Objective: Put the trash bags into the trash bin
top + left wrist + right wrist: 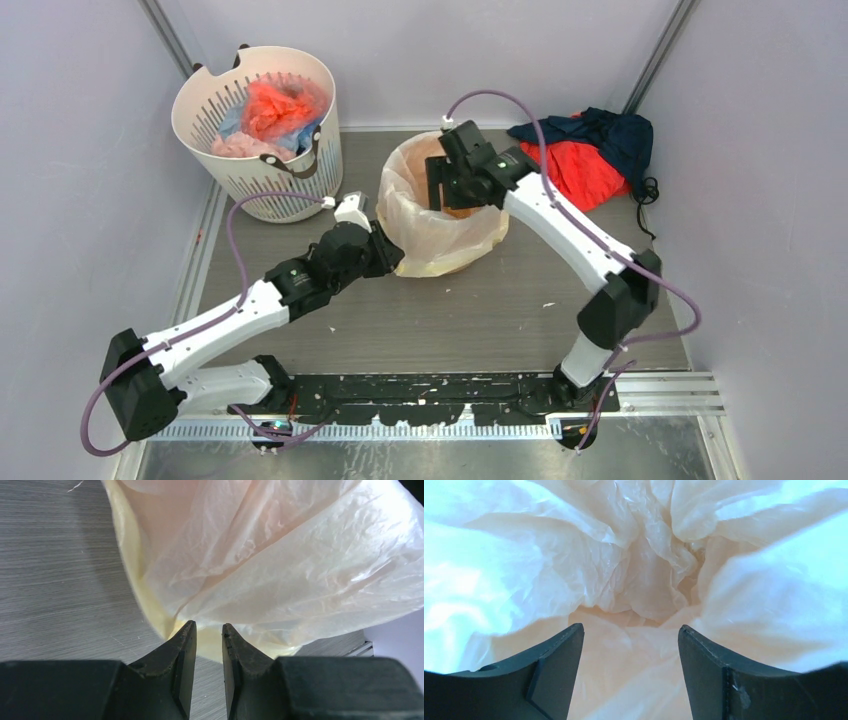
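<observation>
Trash bag (440, 240) lines trash bin (475, 215), its skirt above the tabletop (450, 320). Right tool (630, 627) inside bag mouth, jaws wide, empty. Left tool (209, 625) narrow at bag's lower edge; grip unclear.

Bag (440, 235): thin, pale yellow, see-through, full of wrinkles. Sits inside the bin (478, 255) and folds out over the rim, hanging down the outside on the left and front. Bunches into deep folds down inside. Bin: round, orange, standing upright, mostly covered, showing through the film.
</observation>
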`<move>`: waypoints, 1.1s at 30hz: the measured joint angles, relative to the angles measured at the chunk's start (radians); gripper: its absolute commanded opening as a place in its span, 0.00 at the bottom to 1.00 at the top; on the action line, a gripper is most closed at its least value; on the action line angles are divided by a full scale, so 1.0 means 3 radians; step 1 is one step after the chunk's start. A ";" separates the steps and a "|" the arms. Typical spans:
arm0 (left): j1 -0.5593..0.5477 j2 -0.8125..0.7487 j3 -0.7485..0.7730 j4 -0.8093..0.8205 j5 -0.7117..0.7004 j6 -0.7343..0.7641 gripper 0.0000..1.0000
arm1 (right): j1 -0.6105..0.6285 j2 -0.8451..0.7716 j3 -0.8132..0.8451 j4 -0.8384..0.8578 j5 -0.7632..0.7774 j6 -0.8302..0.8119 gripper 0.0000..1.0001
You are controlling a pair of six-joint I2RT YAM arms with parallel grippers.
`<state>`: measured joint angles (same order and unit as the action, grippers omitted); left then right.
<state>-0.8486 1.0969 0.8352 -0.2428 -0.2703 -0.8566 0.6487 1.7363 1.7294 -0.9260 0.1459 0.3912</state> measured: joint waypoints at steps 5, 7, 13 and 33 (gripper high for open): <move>0.0000 -0.0027 0.0006 -0.0060 -0.0003 0.0005 0.27 | -0.0001 -0.0577 -0.0120 0.0028 0.0086 0.0027 0.79; 0.0000 -0.0034 0.0046 -0.0121 -0.0006 0.0010 0.27 | -0.0001 -0.0716 -0.0139 0.0028 0.0109 0.0027 0.80; 0.0000 -0.0134 0.0233 -0.0277 -0.0011 0.0070 0.27 | -0.0001 -0.1245 -0.0566 0.0024 0.0219 0.0034 0.77; 0.0017 0.1471 0.3319 -0.1472 0.0833 0.1106 0.39 | -0.0001 -0.2922 -0.2252 0.0210 0.0385 0.0558 0.73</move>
<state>-0.8436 1.5383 1.8309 -0.6846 -0.0204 -0.5247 0.6483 0.8597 1.0538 -0.8631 0.2615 0.5587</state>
